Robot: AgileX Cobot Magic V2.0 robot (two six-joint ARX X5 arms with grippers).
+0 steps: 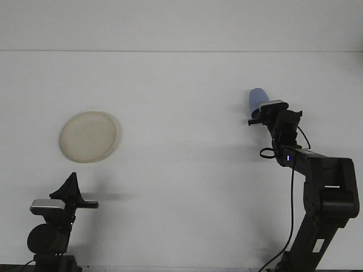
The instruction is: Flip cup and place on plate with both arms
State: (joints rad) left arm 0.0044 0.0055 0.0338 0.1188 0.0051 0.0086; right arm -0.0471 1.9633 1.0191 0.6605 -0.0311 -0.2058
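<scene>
Right tool (256,118) clamped on blue cup (257,100) at 2 o'clock — lift clear of tabletop (181,170), rotate slowly w/ firm grip; left tool (71,190) together, idle — plate (88,136) at 9.

White table (181,170) — cream plate (88,136) lying left, flat

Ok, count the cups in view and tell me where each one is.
1. The blue cup is on the right side, at the right tool, far from the plate on the left. Nothing in view looks able to hide another.
</scene>
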